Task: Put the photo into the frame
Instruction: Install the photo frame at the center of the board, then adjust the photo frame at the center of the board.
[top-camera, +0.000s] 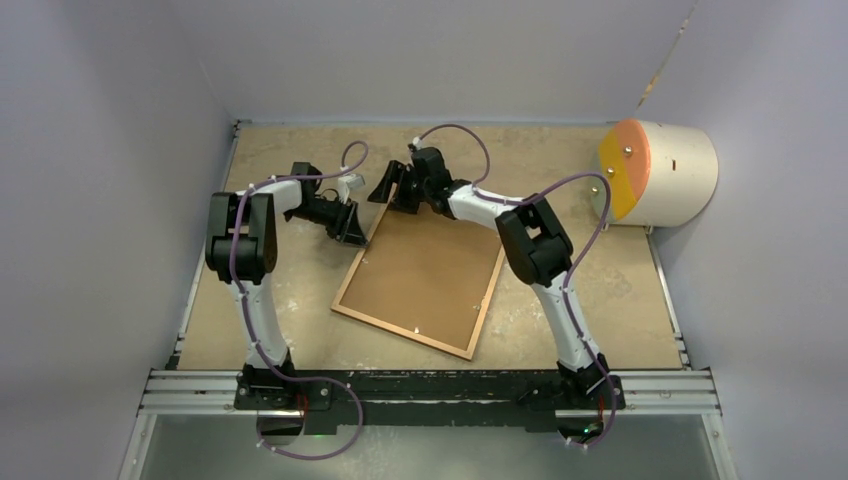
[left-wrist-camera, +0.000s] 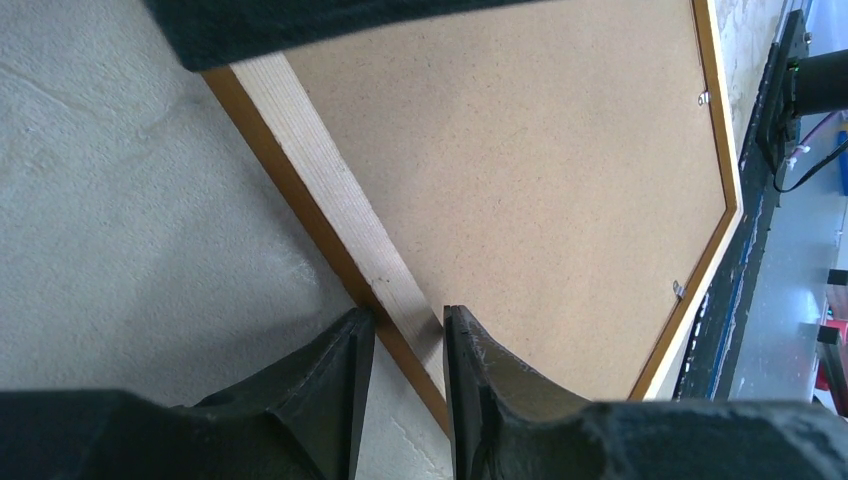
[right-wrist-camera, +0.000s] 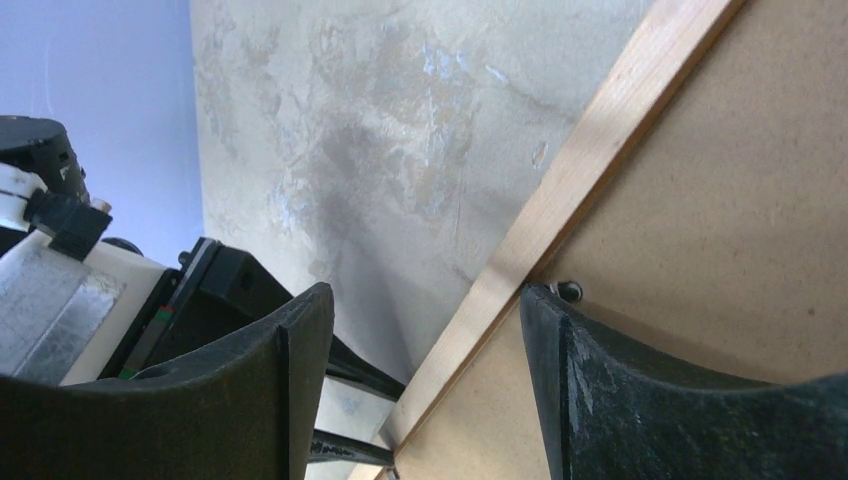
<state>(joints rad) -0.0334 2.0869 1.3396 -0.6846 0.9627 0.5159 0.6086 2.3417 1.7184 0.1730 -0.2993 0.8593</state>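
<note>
The orange-brown wooden frame (top-camera: 400, 333) lies face down on the table, with the brown backing board (top-camera: 425, 270) filling it. The photo is not in view. My left gripper (top-camera: 350, 228) is at the frame's left edge, about midway along. In the left wrist view it (left-wrist-camera: 410, 315) is shut on the frame's rail (left-wrist-camera: 335, 190), one finger on each side. My right gripper (top-camera: 392, 190) is at the far corner. In the right wrist view it (right-wrist-camera: 425, 295) is open and straddles the left rail, with one finger over the backing board (right-wrist-camera: 740, 200).
A cream cylinder with an orange face (top-camera: 660, 172) stands at the back right. Grey walls close in the table on three sides. A metal rail (top-camera: 430, 385) runs along the near edge. Small metal clips (left-wrist-camera: 678, 289) sit on the frame's inner rim.
</note>
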